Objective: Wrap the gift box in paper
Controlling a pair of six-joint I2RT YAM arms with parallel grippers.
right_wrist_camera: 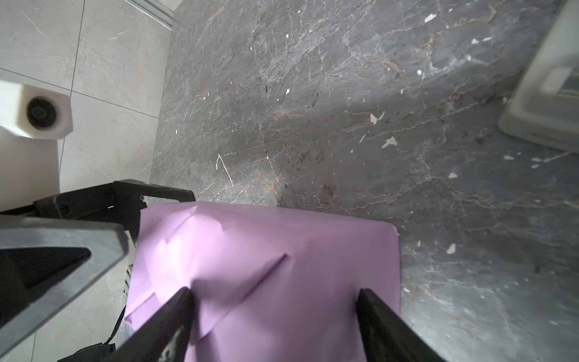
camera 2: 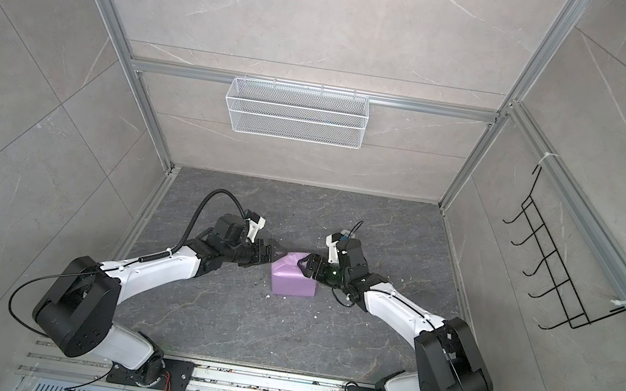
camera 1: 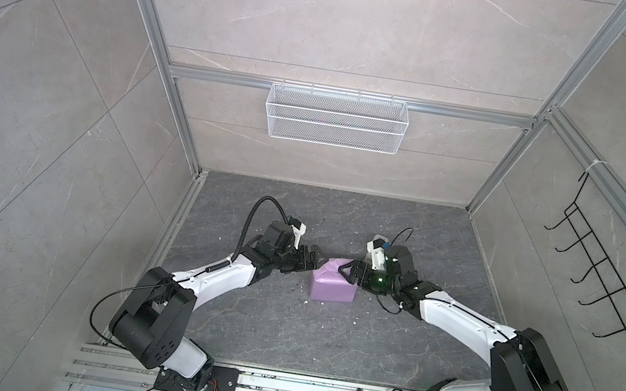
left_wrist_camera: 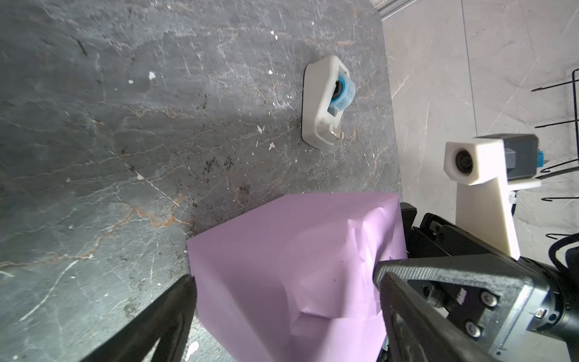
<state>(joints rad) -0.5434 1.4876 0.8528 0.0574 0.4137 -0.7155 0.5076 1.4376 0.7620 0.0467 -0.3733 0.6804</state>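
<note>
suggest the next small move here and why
Probably lower the right end effector onto the raised crease to flatten it: the paper forms a closed block, yet its top looks puckered, and this one and the left end effector both stand open at it.

The dark grey veined tabletop [camera 1: 281, 339] carries the box-shaped lilac paper [camera 1: 332, 287]. A white tape dispenser [left_wrist_camera: 322, 103] and pale scraps [left_wrist_camera: 152, 75] lie nearby.

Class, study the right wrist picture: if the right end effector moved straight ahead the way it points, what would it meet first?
The purple paper. The right end effector is open and aims straight at its creased face from close by. Whether it already touches is unclear.
</note>
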